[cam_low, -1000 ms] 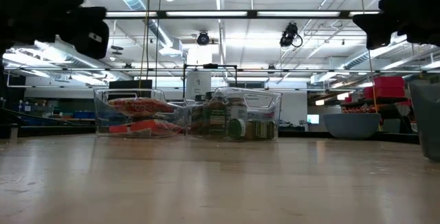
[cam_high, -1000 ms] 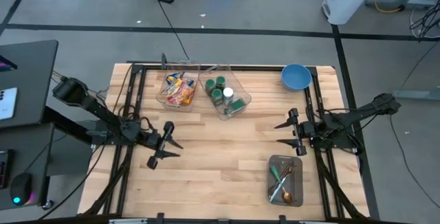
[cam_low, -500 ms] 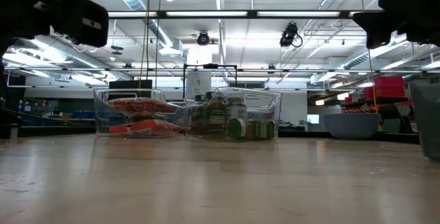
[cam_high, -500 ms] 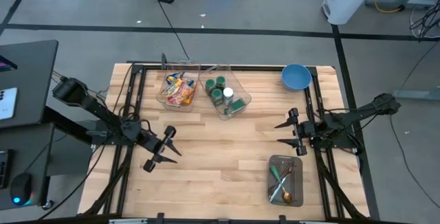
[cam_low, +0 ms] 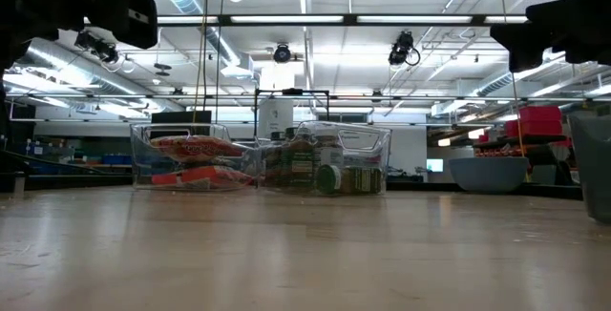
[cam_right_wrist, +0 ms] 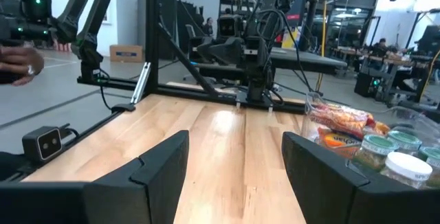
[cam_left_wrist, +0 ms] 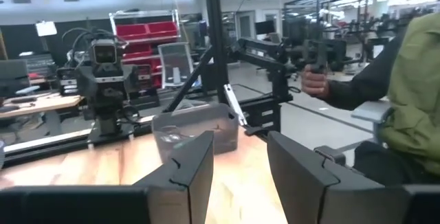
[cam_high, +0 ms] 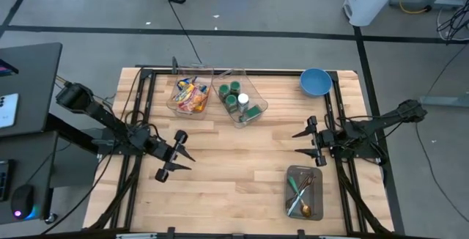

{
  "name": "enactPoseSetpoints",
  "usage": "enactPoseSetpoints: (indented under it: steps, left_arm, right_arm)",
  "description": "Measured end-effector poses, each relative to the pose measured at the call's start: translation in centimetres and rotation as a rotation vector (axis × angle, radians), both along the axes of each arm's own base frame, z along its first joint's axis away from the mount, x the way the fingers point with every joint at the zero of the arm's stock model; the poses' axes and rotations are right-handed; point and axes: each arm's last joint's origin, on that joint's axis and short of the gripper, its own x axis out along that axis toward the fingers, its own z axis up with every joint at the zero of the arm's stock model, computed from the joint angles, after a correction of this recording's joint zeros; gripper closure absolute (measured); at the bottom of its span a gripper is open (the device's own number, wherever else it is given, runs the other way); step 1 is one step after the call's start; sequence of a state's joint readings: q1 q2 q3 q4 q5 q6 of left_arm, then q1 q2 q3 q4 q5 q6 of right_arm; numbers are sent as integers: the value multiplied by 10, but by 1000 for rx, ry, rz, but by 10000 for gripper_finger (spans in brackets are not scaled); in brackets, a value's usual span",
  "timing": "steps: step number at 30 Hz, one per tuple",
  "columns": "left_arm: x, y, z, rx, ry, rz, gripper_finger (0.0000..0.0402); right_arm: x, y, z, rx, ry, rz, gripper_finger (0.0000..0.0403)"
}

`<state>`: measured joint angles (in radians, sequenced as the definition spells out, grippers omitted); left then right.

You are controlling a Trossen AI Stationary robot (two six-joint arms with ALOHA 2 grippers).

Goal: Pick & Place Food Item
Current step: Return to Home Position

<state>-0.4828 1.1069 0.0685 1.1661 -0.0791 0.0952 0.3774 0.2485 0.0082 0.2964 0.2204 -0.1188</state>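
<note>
Two clear bins stand on the far part of the wooden table: one holds colourful snack packets (cam_high: 190,96), the other green-lidded jars (cam_high: 240,101). Both bins show in the low view, the packets (cam_low: 191,163) left of the jars (cam_low: 329,170). My left gripper (cam_high: 189,161) hovers open above the table's left middle, pointing toward the right edge, with nothing between its fingers (cam_left_wrist: 196,162). My right gripper (cam_high: 295,143) hovers open at the right middle, pointing left, and is also empty (cam_right_wrist: 234,141).
A blue bowl (cam_high: 316,82) sits at the far right corner. A grey tray with utensils (cam_high: 304,191) rests near the right front. A person's hand (cam_left_wrist: 315,83) and black sleeve (cam_left_wrist: 412,80) show beyond the table. Bare wood lies between the two grippers.
My left gripper has rolled a little at the wrist and tipped upward; in the low view its dark housing shows higher than before. Its fingers keep the same gap.
</note>
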Motion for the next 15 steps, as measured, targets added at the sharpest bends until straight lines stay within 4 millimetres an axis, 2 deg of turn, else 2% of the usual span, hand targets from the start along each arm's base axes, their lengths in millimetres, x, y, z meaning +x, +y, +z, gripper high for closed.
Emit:
enactPoseSetpoints:
  steps: [5, 10, 13, 15]
  left_arm:
    - [0, 0, 0, -7, 7, 3, 257]
    - [-1, -2, -4, -151, 112, -82, 257]
    - [-3, -6, -2, -108, 80, -156, 257]
    - [-9, -7, 4, -82, -1, -198, 257]
  right_arm:
    - [0, 0, 0, 8, 4, 0, 158]
    - [0, 0, 0, 3, 0, 0, 158]
    - [0, 0, 0, 7, 1, 0, 158]
    - [0, 0, 0, 8, 3, 0, 158]
